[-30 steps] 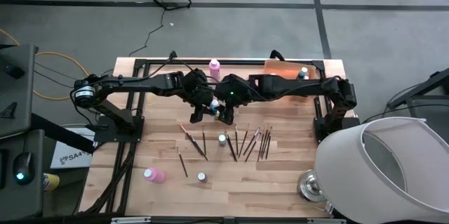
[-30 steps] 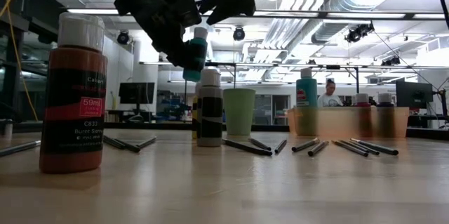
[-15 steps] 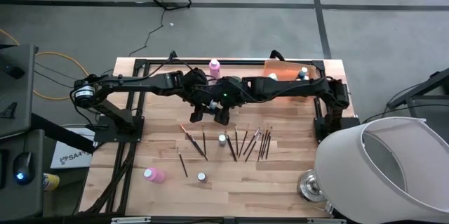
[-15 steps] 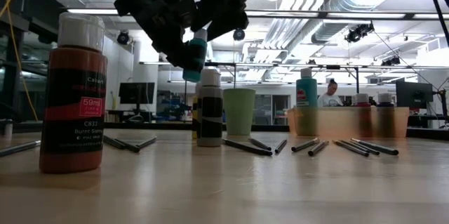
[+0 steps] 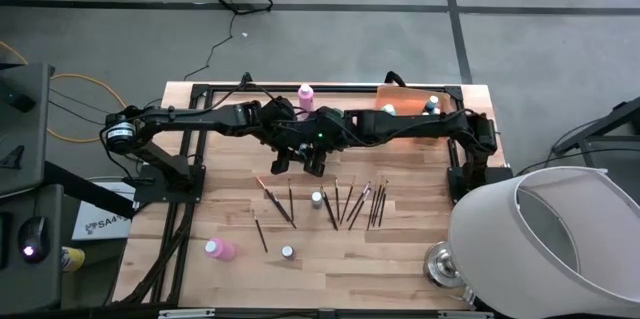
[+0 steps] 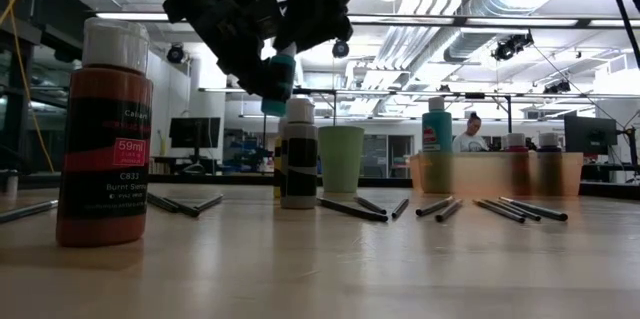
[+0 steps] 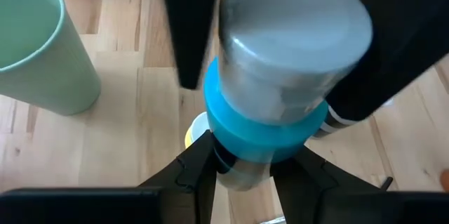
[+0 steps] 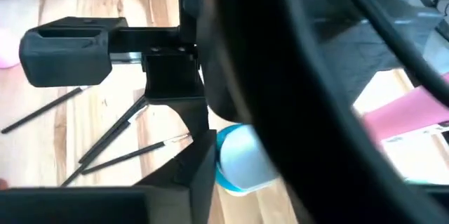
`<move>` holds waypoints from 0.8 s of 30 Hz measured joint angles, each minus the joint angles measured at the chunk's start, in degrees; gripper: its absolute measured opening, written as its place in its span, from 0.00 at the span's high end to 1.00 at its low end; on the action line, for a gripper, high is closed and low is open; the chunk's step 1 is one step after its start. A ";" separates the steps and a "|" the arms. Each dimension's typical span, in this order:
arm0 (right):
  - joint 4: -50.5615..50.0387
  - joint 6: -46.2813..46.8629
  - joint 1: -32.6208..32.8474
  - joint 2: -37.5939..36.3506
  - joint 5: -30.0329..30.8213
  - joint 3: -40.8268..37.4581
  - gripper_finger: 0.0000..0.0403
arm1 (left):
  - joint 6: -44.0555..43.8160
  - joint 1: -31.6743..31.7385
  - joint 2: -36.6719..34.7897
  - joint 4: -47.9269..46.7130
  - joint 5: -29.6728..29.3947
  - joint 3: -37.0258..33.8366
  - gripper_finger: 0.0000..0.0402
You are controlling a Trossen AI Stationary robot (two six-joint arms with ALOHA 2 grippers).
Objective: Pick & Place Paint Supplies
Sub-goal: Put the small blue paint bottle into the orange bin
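Left gripper [image 6: 272,84] clamped on teal bottle [image 7: 277,104], held in air above table [image 5: 400,249]. Right gripper [image 5: 316,164] just beside it at bottle's cap; its fingers seem to straddle cap, contact unclear. Green cup [image 7: 38,48] near, brushes [image 5: 350,202] below grippers.

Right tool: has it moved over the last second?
Yes. In the low view the right tool has moved down, closing on the teal bottle held by the left tool.
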 joint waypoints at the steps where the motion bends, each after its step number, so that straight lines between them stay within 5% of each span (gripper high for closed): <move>1: -0.30 0.17 0.00 -0.04 0.03 0.00 0.68 | 0.05 -0.01 0.00 0.02 -0.01 0.00 0.72; 12: -1.13 3.79 0.00 -0.69 -0.39 0.02 0.70 | 0.20 -0.04 0.02 -0.01 0.46 0.01 0.71; 24: -8.39 9.49 -0.91 -6.10 4.87 0.13 0.72 | 0.33 -0.07 -2.03 -0.88 -0.56 -0.03 0.50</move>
